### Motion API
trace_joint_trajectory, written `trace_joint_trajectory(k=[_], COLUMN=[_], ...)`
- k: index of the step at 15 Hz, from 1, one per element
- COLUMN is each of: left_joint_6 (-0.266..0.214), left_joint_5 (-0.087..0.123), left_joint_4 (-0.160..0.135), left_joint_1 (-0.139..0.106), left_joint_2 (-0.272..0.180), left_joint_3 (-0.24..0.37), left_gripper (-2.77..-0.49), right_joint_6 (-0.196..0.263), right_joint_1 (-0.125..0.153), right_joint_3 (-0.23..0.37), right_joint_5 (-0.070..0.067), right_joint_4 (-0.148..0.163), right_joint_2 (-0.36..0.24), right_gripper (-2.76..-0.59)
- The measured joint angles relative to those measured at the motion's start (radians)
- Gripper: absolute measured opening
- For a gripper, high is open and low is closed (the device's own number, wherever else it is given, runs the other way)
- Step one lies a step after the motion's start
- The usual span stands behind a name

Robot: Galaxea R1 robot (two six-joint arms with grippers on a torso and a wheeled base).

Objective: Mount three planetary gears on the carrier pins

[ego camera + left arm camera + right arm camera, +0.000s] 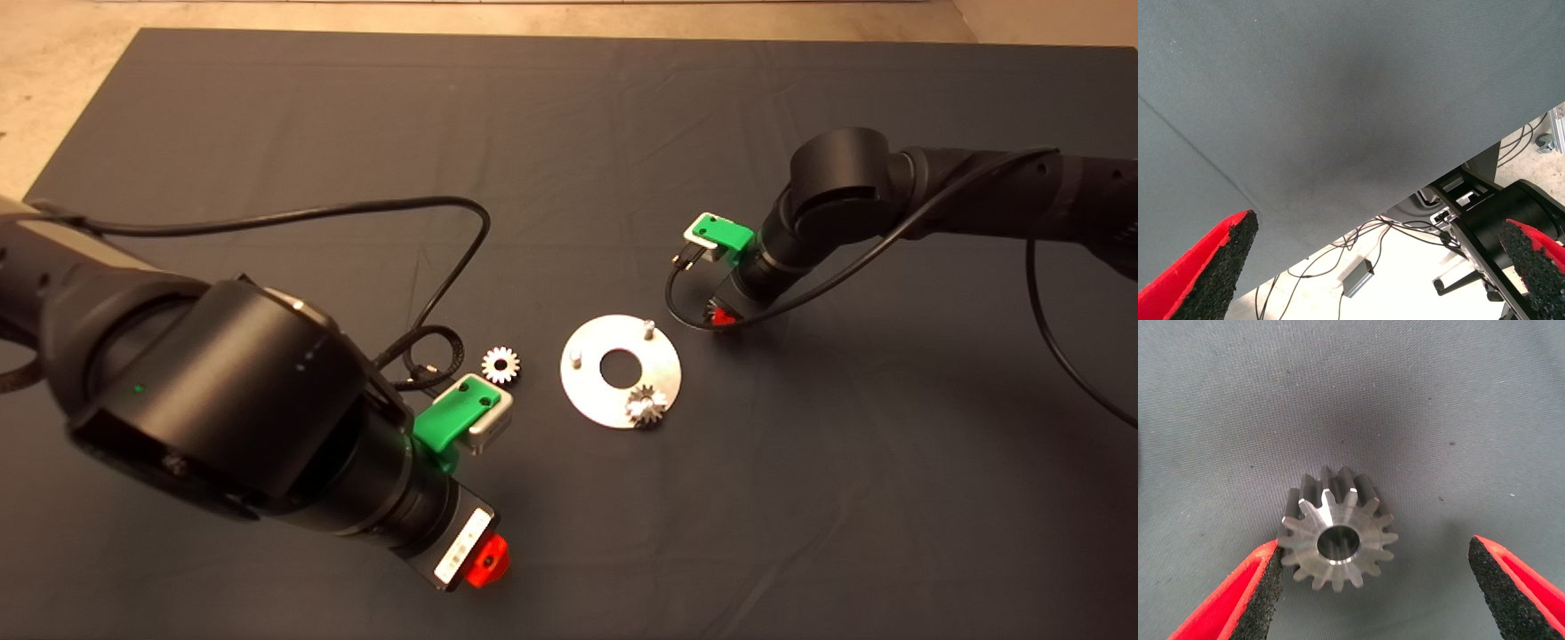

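Note:
The shiny round disc (pixel 587 391) lies mid-mat. Two carrier pins (pixel 648 328) (pixel 575 358) stand bare. One planetary gear (pixel 646 406) sits on the disc's near right side, where it hides any pin under it. A second gear (pixel 500 364) lies flat on the mat left of the disc. A third gear (pixel 1336 537) lies on the mat between the fingers of my right gripper (pixel 1375 587), one pad (pixel 1265 587) at its teeth, the other well clear. That gripper (pixel 722 313) is open and low, just right of the disc. My left gripper (pixel 1371 267) is open and holds nothing near the mat's front edge (pixel 484 560).
A black cable (pixel 436 342) loops from the left arm close to the loose gear. The right arm's cable (pixel 680 302) hangs beside the disc's far right pin. Past the mat's front edge, the left wrist view shows floor with cables and a black base (pixel 1511 213).

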Motion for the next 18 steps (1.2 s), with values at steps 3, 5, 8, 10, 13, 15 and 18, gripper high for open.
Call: trace_joint_trajectory(k=[3, 5, 8, 10, 13, 15, 18], left_joint_6=[0.000, 0.000, 0.000, 0.000, 0.000, 0.000, 0.000], left_joint_5=[0.000, 0.000, 0.000, 0.000, 0.000, 0.000, 0.000], left_joint_4=[0.000, 0.000, -0.001, -0.001, -0.001, -0.001, -0.001], left_joint_1=[0.000, 0.000, 0.000, 0.000, 0.000, 0.000, 0.000], left_joint_2=[0.000, 0.000, 0.000, 0.000, 0.000, 0.000, 0.000], left_joint_3=[0.000, 0.000, 0.000, 0.000, 0.000, 0.000, 0.000], left_gripper=[-0.62, -0.62, -0.62, -0.62, -0.62, -0.62, -0.62], right_joint_6=[0.000, 0.001, 0.001, 0.001, 0.001, 0.001, 0.001], right_joint_1=[-0.005, -0.005, -0.005, -0.005, -0.005, -0.005, -0.005], right_joint_3=[-0.002, -0.002, -0.001, -0.001, -0.001, -0.001, 0.000], right_joint_5=[0.000, 0.000, 0.000, -0.001, -0.002, -0.002, -0.002], right_joint_4=[0.000, 0.000, 0.000, 0.000, 0.000, 0.000, 0.000], right_joint_2=[0.000, 0.000, 0.001, 0.002, 0.007, 0.008, 0.009], right_gripper=[-1.38, -1.41, -1.56, -1.68, -1.84, -1.92, -2.04])
